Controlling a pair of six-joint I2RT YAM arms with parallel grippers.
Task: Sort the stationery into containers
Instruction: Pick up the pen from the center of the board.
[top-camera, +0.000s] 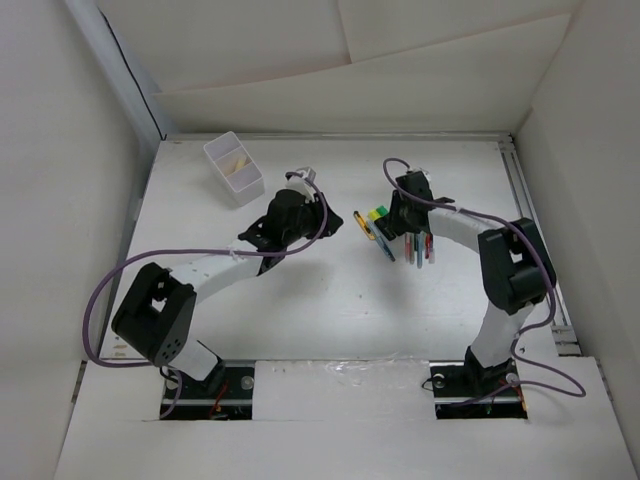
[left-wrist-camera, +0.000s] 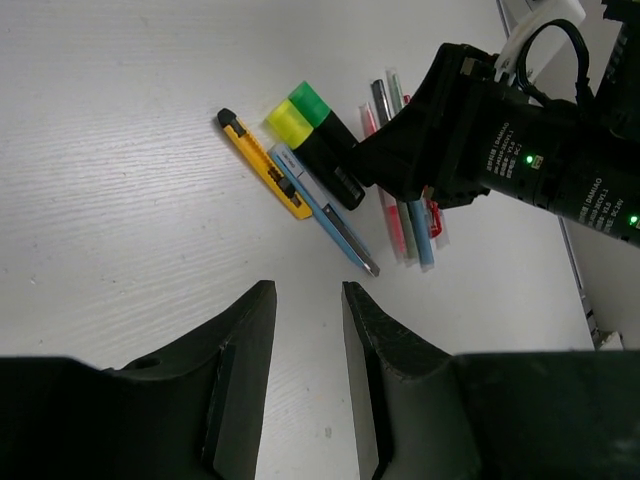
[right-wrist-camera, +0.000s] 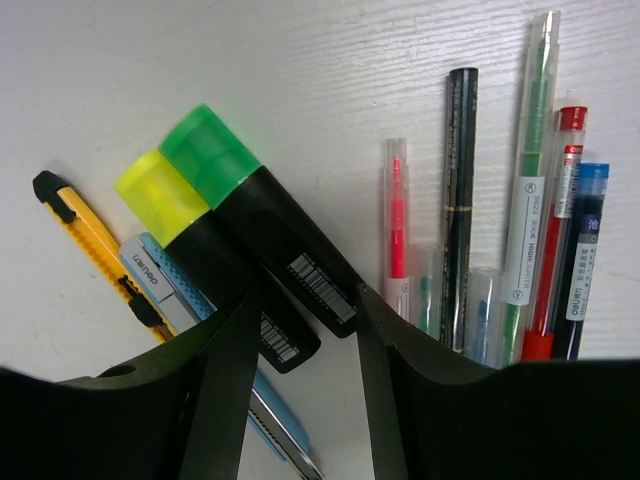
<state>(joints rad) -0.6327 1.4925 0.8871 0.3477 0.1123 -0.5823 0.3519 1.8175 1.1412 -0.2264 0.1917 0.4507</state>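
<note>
Partly under right gripper (right-wrist-camera: 305, 335) (parted), green highlighter (right-wrist-camera: 250, 210)

A white table (top-camera: 330, 300) sits boxed in by plain white panels (top-camera: 350, 90) at the back and both sides; a metal rail (top-camera: 522, 185) lines its right edge.

pens (right-wrist-camera: 460, 200) partly behind right claw (right-wrist-camera: 307, 308), tray (top-camera: 213, 152) contents indistinct
</note>
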